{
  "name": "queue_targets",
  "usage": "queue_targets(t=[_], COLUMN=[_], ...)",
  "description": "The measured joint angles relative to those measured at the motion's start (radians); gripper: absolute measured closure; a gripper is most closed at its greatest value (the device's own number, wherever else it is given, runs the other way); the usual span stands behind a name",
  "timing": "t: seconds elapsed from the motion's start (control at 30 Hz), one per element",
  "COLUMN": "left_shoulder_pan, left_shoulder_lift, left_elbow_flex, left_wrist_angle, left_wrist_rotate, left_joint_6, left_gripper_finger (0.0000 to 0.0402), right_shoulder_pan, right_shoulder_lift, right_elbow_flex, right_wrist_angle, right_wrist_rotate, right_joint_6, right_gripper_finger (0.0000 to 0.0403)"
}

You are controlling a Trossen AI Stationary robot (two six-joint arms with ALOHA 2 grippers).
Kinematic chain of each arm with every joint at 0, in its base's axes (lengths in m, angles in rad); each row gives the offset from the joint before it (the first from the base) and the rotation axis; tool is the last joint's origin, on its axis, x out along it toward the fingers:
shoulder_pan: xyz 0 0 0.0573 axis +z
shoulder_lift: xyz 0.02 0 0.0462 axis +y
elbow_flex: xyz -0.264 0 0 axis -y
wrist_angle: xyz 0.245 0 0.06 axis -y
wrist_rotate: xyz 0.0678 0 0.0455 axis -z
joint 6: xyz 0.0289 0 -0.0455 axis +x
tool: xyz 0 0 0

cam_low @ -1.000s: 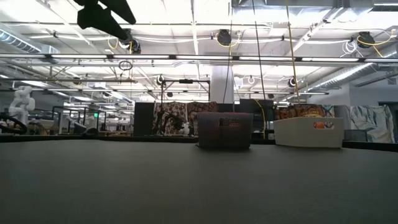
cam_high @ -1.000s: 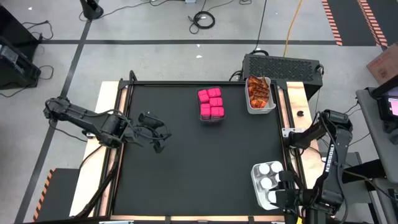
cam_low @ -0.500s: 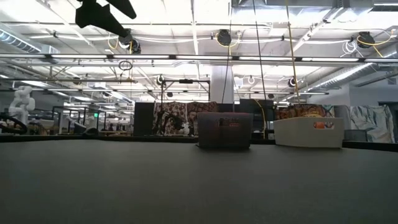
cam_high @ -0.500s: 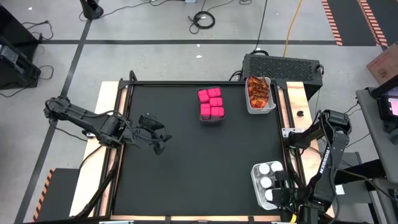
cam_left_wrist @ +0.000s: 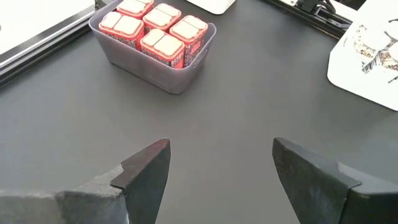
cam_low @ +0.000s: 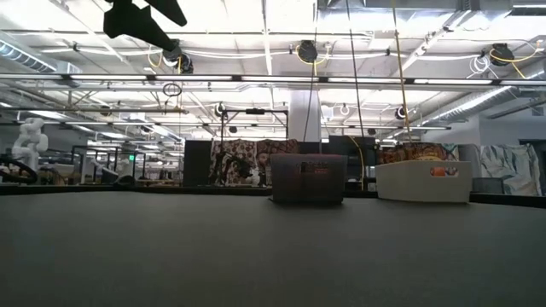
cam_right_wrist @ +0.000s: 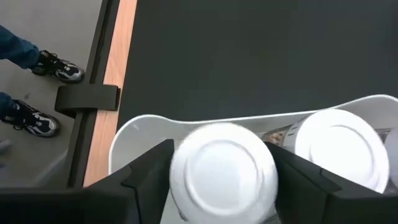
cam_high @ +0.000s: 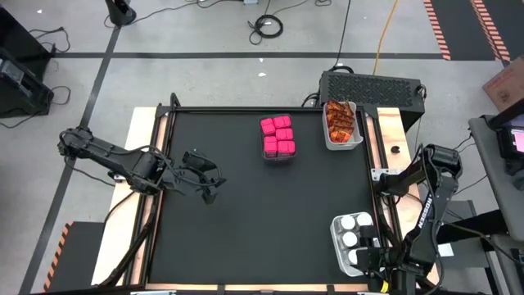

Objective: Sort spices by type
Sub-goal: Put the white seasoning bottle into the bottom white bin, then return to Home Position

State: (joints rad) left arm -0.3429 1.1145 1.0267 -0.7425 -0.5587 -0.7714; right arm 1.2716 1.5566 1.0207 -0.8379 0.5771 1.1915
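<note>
While the right claw (cam_right_wrist: pixel 217 180) stands with its fingers apart around a white-lidded jar (cam_right_wrist: pixel 224 171) in the white bin (cam_high: pixel 337 238) at the tabletop's near right corner, this looks like a grasp, so next comes closing on the jar; the left claw (cam_left_wrist: pixel 217 168) waits, spread wide.

Six pink packs (cam_high: pixel 277 136) filled one bin, several orange-red sachets (cam_high: pixel 340 121) another, and at least three white-lidded jars (cam_high: pixel 353 230) a third.

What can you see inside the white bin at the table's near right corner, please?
The white bin holds jars with white round lids. The right gripper straddles one jar in it. The arm covers the bin's near end, so any jars there cannot be counted.
</note>
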Motion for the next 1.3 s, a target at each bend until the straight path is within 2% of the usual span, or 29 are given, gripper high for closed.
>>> queue_targets(t=[0.3,0.53,0.7,0.8,0.97,1.07,1.3], left_shoulder_pan=[0.000,0.000,0.000,0.000,0.000,-0.004,-0.054], left_shoulder_lift=[0.000,0.000,0.000,0.000,-0.001,-0.004,-0.075], left_elbow_flex=[0.000,0.000,0.000,0.000,0.000,0.000,0.000], left_wrist_angle=[-0.007,0.027,0.162,0.287,0.479,0.557,0.569], left_wrist_rotate=[0.001,0.005,0.002,0.004,0.009,0.057,0.041], left_joint_6=[0.012,0.051,0.112,0.187,0.286,0.345,0.421], left_gripper_finger=[0.0116,0.0116,0.0116,0.0116,0.0116,0.0116,0.0116], right_shoulder_pan=[0.000,-0.005,-0.067,-0.142,-0.275,-0.357,-0.557], right_shoulder_lift=[0.000,0.000,0.000,0.000,0.000,0.000,-0.014], right_elbow_flex=[0.024,0.183,0.343,0.413,0.461,0.462,0.463], right_wrist_angle=[-0.029,-0.205,-0.357,-0.372,-0.257,-0.149,0.099], right_wrist_rotate=[-0.007,-0.007,-0.003,0.005,0.005,0.005,0.004], right_joint_6=[-0.010,-0.009,0.055,0.067,-0.108,-0.234,-0.548], right_gripper_finger=[0.0143,0.0143,0.0143,0.0143,0.0144,0.0153,0.0187])
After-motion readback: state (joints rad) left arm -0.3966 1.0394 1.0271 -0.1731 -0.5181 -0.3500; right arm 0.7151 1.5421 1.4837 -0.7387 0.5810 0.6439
